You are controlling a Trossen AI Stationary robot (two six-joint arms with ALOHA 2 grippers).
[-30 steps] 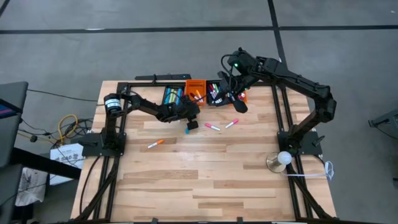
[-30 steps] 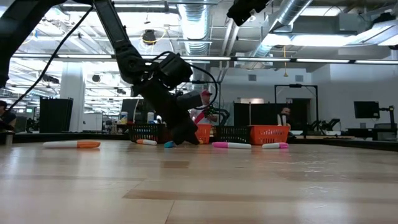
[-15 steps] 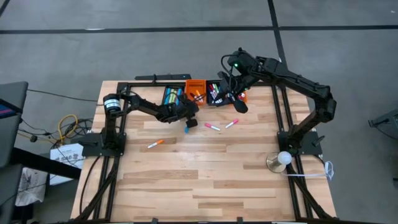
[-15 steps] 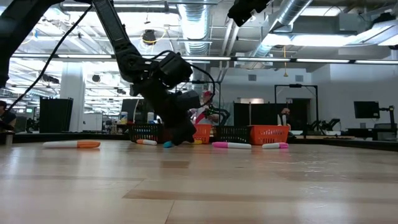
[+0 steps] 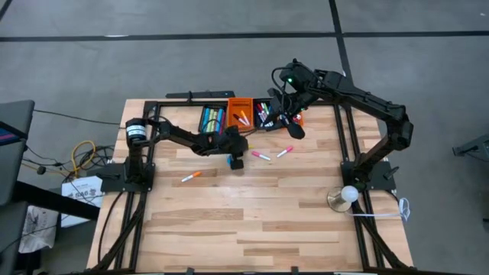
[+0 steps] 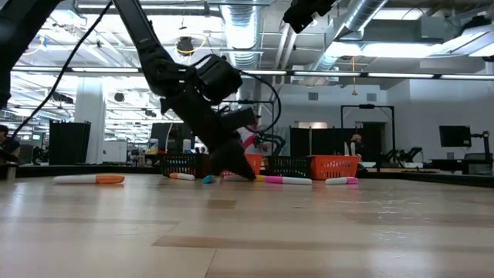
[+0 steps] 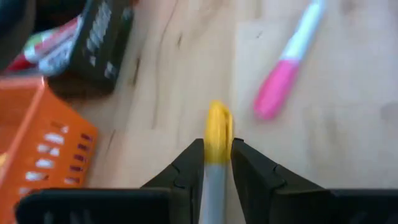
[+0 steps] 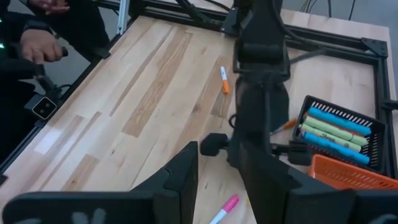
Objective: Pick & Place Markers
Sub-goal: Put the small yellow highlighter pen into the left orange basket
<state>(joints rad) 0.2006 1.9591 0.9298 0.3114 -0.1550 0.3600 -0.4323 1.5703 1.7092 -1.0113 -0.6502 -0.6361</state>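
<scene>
A pale wooden plank surface with visible grain carries a black metal frame and two dark jointed arms. Along its far edge sits a row of small rectangular bins with perforated walls. The black bin on the left holds blue and green markers laid side by side. Next to it, the orange bin holds a dark red-brown marker and an orange one. A second black bin beside that is packed with mixed-colour markers, and another orange bin shows partly behind the right arm.

The left pincer is low over the surface, just in front of the bins. Its two dark fingers are closed around a thin marker with a yellow cap, the cap sticking out past the fingertips. A pink marker with a white body lies loose on the wood nearby, and another pink one lies just beyond it. An orange marker lies alone, farther toward the left arm's base.

The right pincer hangs above the mixed-colour bin. Its fingers stand partly apart, and nothing can be seen between them.

A round white knob on a metal disc rests near the right arm's base.
</scene>
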